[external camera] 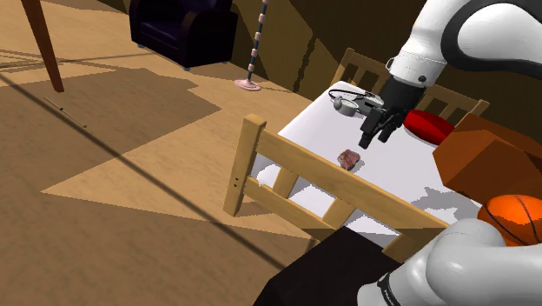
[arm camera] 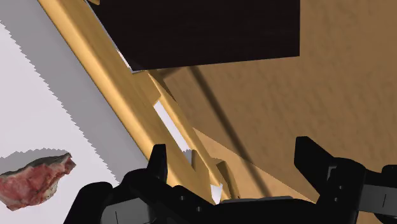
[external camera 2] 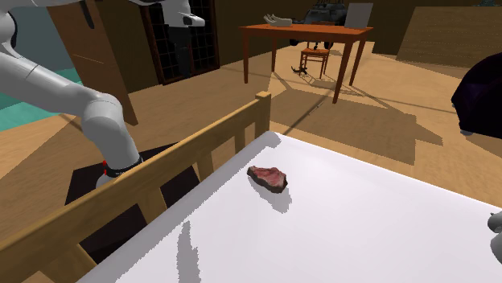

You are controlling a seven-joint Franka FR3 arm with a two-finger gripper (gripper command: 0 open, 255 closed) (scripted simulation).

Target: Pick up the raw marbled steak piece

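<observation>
1. One steak piece, red-brown with pale marbling, lies flat on the white mattress of a bed. It is below the jaws and off to one side of them, near the wooden end rail that runs along the mattress's edge.
2. The jaws hang above the bed, released. Their two black fingers stand well apart with nothing between them, so nothing is held.
3. In the wrist view the steak sits outside one finger, not in the gap. The gap itself looks onto the bed's end rail and the floor beyond. I judge the jaws are spread in readiness for the grasp but not yet lined up with the meat.
4. The step in hand looks like the approach. The jaws would need to move sideways until the steak is between the fingers, then come down.
5. The meat is low and flat, so the fingers probably have to reach almost to the mattress. With the rail so near the steak, the finger on that side could strike wood.
</observation>
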